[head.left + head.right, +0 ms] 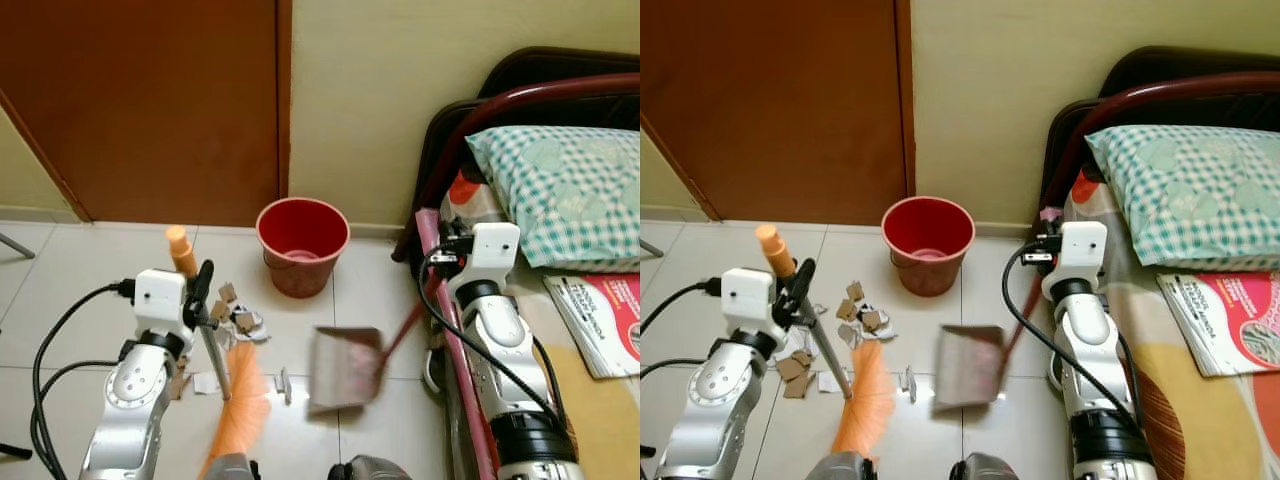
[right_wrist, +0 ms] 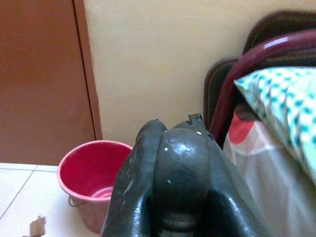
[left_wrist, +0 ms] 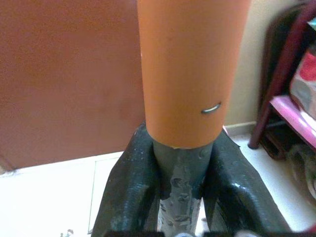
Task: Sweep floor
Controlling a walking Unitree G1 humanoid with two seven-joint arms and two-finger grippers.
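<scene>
From the head we look forward and down through two eyes at the same floor, with the bucket [image 1: 302, 243] near the middle against the wall; the right eye sits slightly aside, so the bucket lands further left there. Our left wrist camera looks along its fingers [image 3: 129, 192], very close on the broom handle [image 3: 190, 69], toward the door [image 3: 64, 74] left of the bucket. Our right wrist camera sits low, facing the bucket and the bed [image 2: 276, 148] beside it.
</scene>
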